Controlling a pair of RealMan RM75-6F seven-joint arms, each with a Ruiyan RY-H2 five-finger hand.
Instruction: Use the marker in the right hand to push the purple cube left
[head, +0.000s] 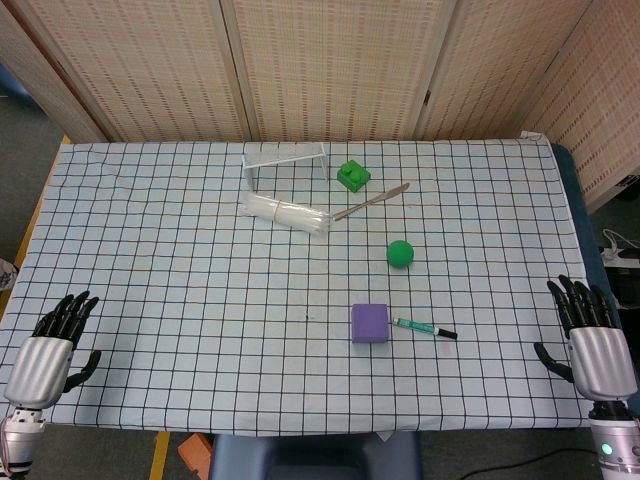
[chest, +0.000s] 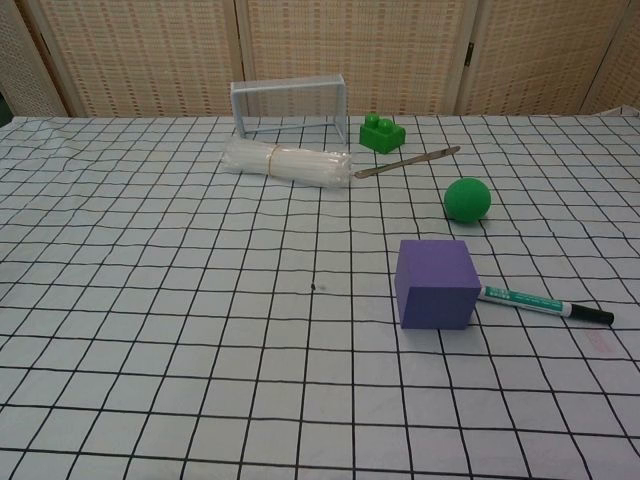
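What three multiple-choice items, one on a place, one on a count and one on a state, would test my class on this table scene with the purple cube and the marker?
1. Where does the green-barrelled marker with a black cap lie?
A. In the right hand
B. On the checked tablecloth, at the right side of the purple foam cube
C. Inside the small white wire goal

2. How many green things with no other colour lie on the cloth?
A. One
B. Two
C. Four

3. What state is the right hand in?
A. Open, holding nothing
B. Gripping the marker
C. Pressing on the cube

Answers:
1 B: the marker rests on the cloth, one end at the cube.
2 B: only the green ball and the green toy brick.
3 A: its fingers are spread at the table's near right edge, far from the marker.
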